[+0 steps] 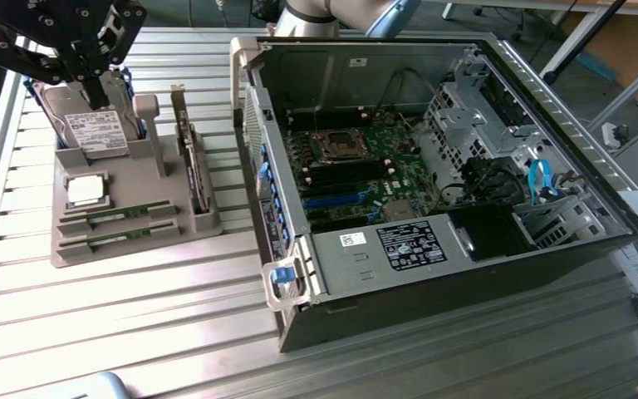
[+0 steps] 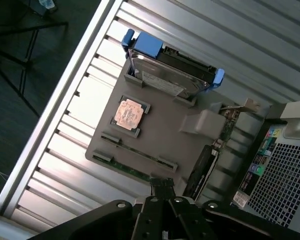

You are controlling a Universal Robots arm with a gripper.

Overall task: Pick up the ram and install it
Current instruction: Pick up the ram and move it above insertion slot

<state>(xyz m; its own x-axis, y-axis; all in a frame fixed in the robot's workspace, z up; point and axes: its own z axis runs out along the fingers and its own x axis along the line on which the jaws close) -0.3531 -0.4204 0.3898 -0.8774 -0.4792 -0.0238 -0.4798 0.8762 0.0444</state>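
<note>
The black metal jaws are hiding part of the upright silver hard drive (image 1: 97,131); the wrist view's edge is cutting off the perforated grey computer case (image 2: 285,185).

Bright, even overhead light; pale glare across the ribbed silver metal table (image 1: 130,332), soft shadows under the grey plastic parts tray (image 1: 169,241), deeper shade inside the open black computer case (image 1: 463,291).

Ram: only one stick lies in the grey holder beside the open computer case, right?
No, two: one ram stick and a second ram stick lie side by side in the grey holder beside the open computer case; the exterior view shows both.
</note>
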